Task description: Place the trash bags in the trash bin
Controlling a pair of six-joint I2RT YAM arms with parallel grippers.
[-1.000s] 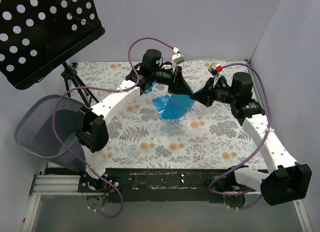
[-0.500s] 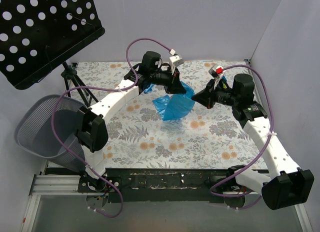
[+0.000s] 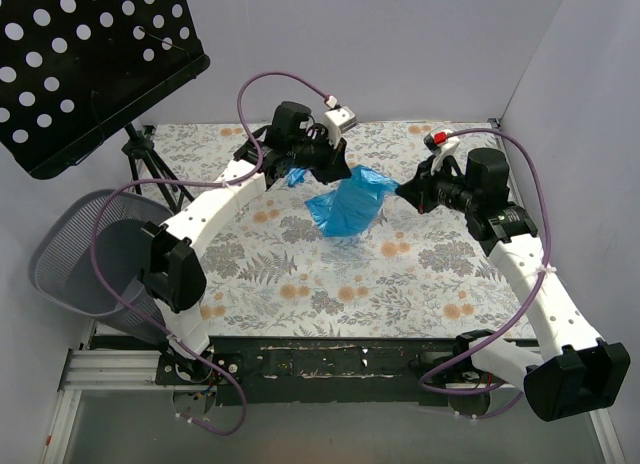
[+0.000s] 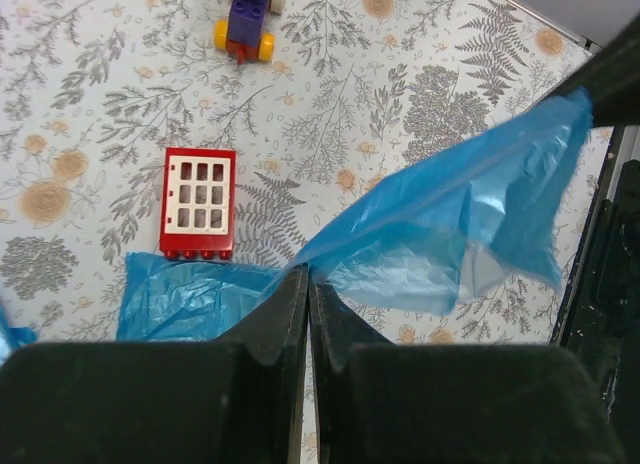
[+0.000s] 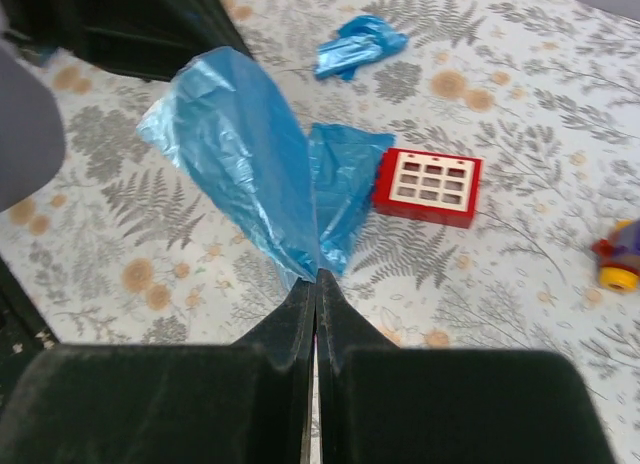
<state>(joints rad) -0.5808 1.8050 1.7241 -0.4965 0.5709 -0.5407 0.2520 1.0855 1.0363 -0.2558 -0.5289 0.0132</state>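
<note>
Crinkly blue trash bag (image 5: 240,154) — seemingly translucent — stretched in tapering folds.

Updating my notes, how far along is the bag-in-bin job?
Done: only the pickup; no blue shows in the trash bin. In hand: the left end effector and right end effector are both shut on the blue trash bag, stretched between them over the table. Left: carry it to the bin and release.

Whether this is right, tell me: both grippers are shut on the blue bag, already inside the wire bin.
No. The left gripper and right gripper are shut on the blue bag, but the top view shows it over the table, apart from the wire bin.
</note>
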